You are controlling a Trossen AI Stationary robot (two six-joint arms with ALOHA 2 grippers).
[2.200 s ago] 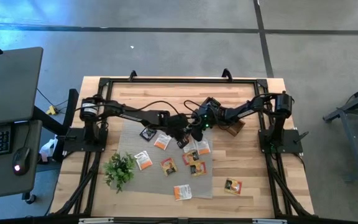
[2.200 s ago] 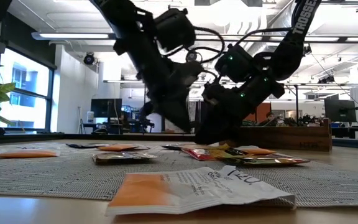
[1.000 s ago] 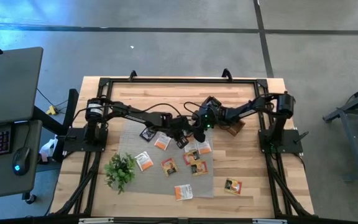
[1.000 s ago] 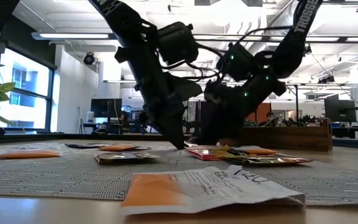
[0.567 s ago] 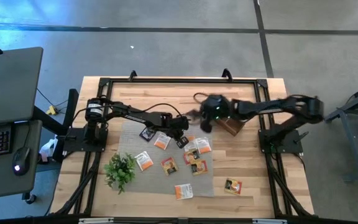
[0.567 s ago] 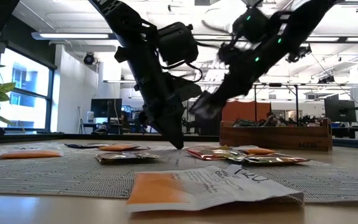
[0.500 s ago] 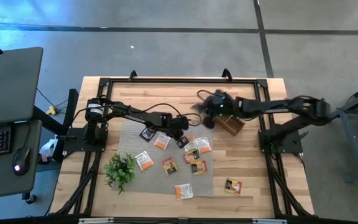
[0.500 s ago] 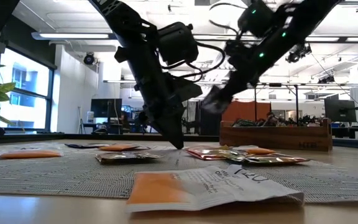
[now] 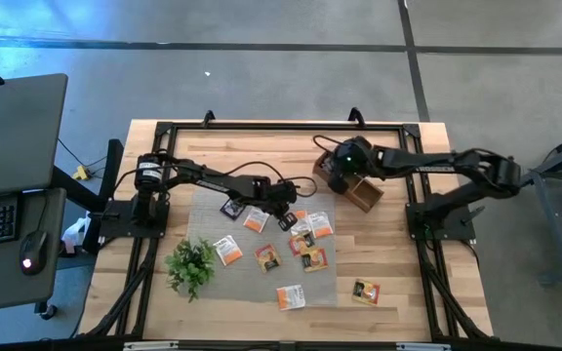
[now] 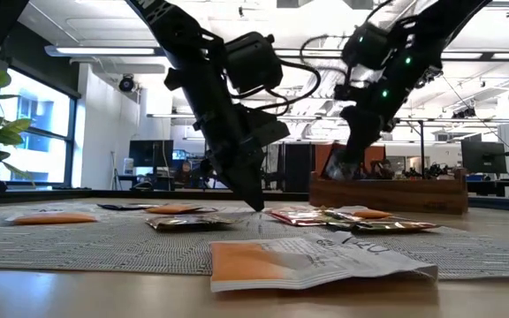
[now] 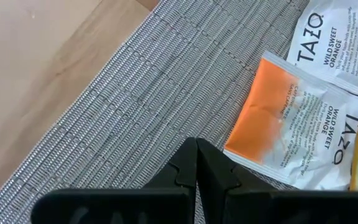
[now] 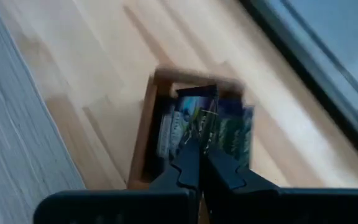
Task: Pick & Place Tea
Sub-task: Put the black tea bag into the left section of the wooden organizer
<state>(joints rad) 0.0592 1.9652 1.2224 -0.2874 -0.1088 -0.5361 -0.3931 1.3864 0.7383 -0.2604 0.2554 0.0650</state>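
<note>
Several small tea sachets (image 9: 266,256), orange-and-white and black, lie flat on a grey woven mat (image 9: 247,283). My left gripper (image 11: 196,143) is shut, its tips down at the mat beside an orange-and-white sachet (image 11: 284,134). My right gripper (image 12: 194,144) hangs above the left end of a wooden box (image 9: 369,195). It is shut on a dark sachet (image 12: 197,118). More sachets stand inside the box. My left gripper sets its shut fingertips (image 10: 256,205) on a bare part of the mat (image 11: 135,118), slanting down from the table's left. My right gripper pinches the dark sachet's near edge (image 12: 196,134) at its fingertips, slanting down from above. The sachet is lifted clear over the open box (image 12: 143,134).
A green plant sprig (image 9: 189,265) lies at the mat's near left corner. One sachet (image 9: 364,290) rests on bare wood near the right front. Black frame rails run along the table's edges.
My right gripper has risen off the mat and swung toward the table's far right, tipping as it went, to a place above the wooden box. The mat, with its sachets and the plant, has slid a little.
</note>
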